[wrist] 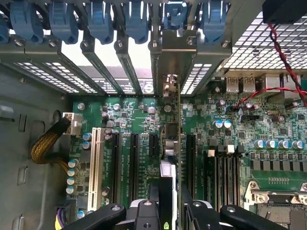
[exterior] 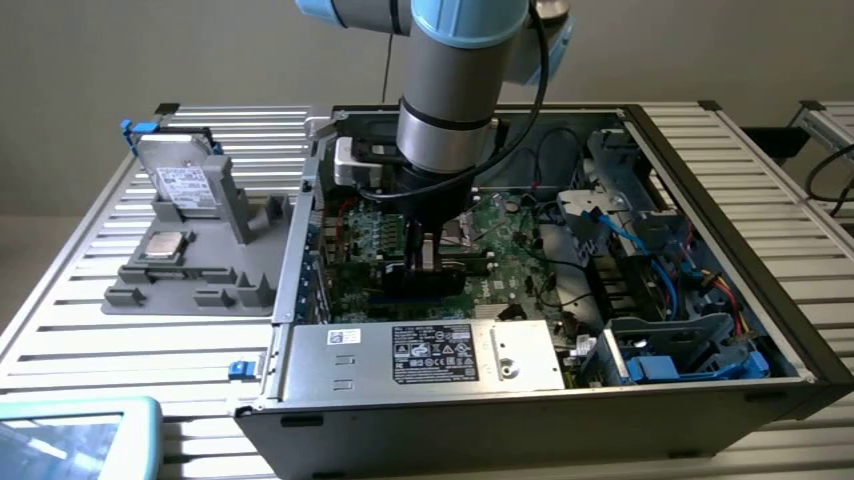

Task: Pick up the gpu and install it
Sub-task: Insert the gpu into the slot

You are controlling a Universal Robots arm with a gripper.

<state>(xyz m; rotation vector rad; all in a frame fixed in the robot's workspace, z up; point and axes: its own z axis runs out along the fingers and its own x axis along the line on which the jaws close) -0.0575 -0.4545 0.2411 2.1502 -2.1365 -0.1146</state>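
The pick-up is done — the tool grips the gpu, held on edge inside the computer case against the main board, its bracket at the rear wall — full seating looks unfinished.

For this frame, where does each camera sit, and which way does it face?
Exterior view: off the arm, raised above the table, looking down into the open case; the arm and gripper show.
Wrist view: on the wrist, looking along the gripper at the motherboard; the fingers clamp the gpu, seen edge-on.
Shared: the gripper over the motherboard inside the case.
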